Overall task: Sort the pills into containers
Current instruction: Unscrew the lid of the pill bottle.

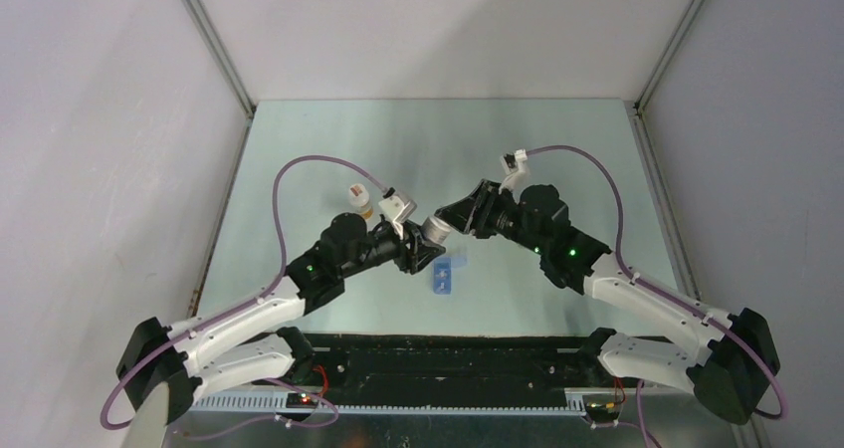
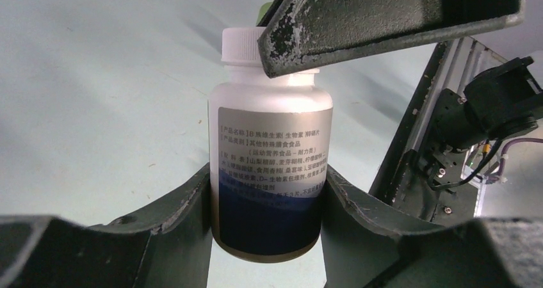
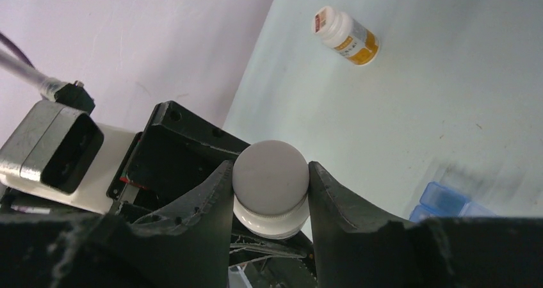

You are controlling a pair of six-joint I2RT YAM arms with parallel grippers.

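Observation:
My left gripper [image 2: 269, 195] is shut on the lower body of a white bottle with a printed label [image 2: 272, 141], holding it above the table [image 1: 328, 149]. My right gripper [image 3: 270, 179] meets it from the other side. Its fingers [image 3: 214, 195] press both sides of the bottle's white cap [image 3: 270, 173]. From above, the two grippers join at the bottle [image 1: 434, 231] mid-table. The translucent blue pill box [image 1: 445, 275] with its row of containers lies just in front of them; a corner of this box [image 3: 448, 201] appears in the right wrist view. Small white pills are in view in the box.
A small white-capped bottle with an orange label [image 1: 360, 201] stands behind the left gripper; the same small bottle [image 3: 346, 35] shows far off in the right wrist view. Walls with metal rails [image 1: 214, 50] close the table's sides and back.

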